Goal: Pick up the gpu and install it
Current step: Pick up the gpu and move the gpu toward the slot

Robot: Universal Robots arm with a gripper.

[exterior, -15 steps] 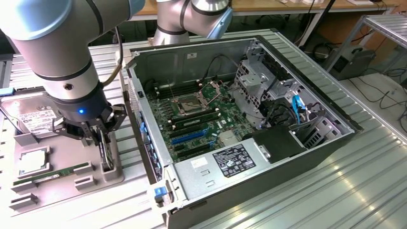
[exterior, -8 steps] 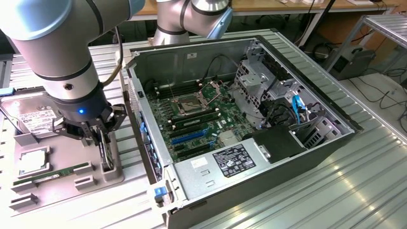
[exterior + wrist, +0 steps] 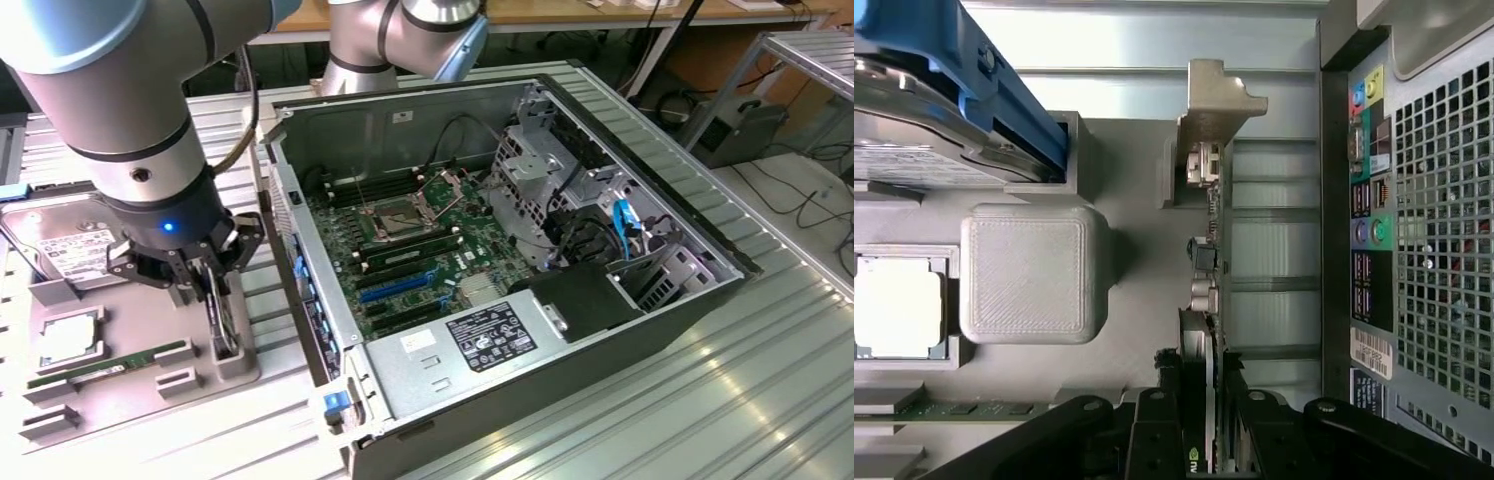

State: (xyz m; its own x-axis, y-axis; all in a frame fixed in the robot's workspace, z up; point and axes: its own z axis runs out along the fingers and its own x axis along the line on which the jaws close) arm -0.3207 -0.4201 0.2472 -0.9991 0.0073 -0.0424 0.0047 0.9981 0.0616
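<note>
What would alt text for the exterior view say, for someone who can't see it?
A robot arm's gripper is down at the gpu, which stands on edge in a grey parts tray. To the exterior view's right lies an open computer case, its motherboard exposed.

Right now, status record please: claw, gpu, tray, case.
claw: shut on the thin black gpu card with silver bracket, a finger on each face
gpu card: upright on edge, seated in the grey plastic parts tray
tray also holds: silver hard drive, slim green memory stick, square silver processor
open black computer case: beside tray, on the exterior view's right; motherboard exposed
</note>
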